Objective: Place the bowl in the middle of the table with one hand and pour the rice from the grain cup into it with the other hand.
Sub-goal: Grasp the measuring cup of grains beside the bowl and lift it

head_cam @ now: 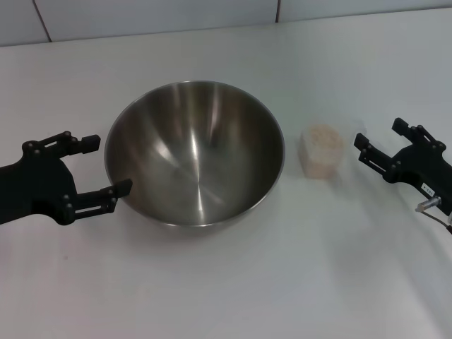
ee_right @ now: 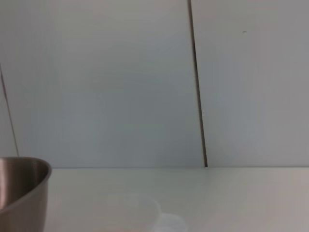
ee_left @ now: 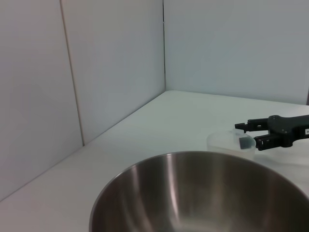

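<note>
Head view, near edge: bare white table (head_cam: pixel 233 296) is seen closest to the camera, with nothing resting on it there.
Head view, left gripper (head_cam: pixel 106 166): fingers are spread wide and nothing is held; the lower fingertip lies just beside the bowl's rim, and contact cannot be told.
Head view, bowl (head_cam: pixel 194 152): set upright near the table's middle; its steel inside is seen bare, no grains in it.
Head view, grain cup (head_cam: pixel 322 150): stood upright just to the right of the bowl, apart from it; pale rice (head_cam: pixel 321 137) is seen filling it.
Head view, right gripper (head_cam: pixel 381 147): fingers are parted, nothing is gripped; it is placed near the cup's right side, not touching.
Left wrist view: bowl rim fills the foreground; the cup and the right gripper's parted fingers are seen beyond it.
Right wrist view: bowl edge and a faint cup rim are seen low; own fingers are not shown.
Progress: bowl placement is judged about done; grasping the cup and the pouring are left.
</note>
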`<control>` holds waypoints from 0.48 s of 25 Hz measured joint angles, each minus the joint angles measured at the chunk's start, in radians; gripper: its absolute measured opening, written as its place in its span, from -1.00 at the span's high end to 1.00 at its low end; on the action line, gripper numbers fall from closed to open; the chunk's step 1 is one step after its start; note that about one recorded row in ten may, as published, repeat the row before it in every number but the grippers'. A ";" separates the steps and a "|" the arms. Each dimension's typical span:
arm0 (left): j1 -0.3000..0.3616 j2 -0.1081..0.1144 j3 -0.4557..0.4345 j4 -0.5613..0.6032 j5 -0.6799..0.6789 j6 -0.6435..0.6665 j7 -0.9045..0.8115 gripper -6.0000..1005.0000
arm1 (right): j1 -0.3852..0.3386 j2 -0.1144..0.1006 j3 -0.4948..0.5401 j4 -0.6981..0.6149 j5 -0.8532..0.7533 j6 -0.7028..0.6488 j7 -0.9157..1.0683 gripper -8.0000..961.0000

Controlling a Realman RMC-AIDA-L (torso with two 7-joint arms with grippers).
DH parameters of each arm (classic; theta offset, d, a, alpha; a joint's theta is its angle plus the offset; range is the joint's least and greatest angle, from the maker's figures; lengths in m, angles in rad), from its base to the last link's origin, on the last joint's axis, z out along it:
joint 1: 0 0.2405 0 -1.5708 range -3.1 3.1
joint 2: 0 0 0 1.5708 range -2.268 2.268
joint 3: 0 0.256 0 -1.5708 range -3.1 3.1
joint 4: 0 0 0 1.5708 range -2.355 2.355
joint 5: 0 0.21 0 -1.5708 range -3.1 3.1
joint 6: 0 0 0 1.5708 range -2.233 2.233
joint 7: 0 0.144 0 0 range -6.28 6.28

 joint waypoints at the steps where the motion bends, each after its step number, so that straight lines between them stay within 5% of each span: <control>1: 0.000 0.000 0.000 0.000 0.000 0.000 0.000 -0.66 | 0.005 0.000 0.000 0.000 0.000 0.006 -0.007 -0.71; 12: -0.007 0.000 0.003 -0.003 0.000 0.004 -0.004 -0.66 | 0.007 0.001 0.001 0.024 0.011 0.011 -0.087 -0.71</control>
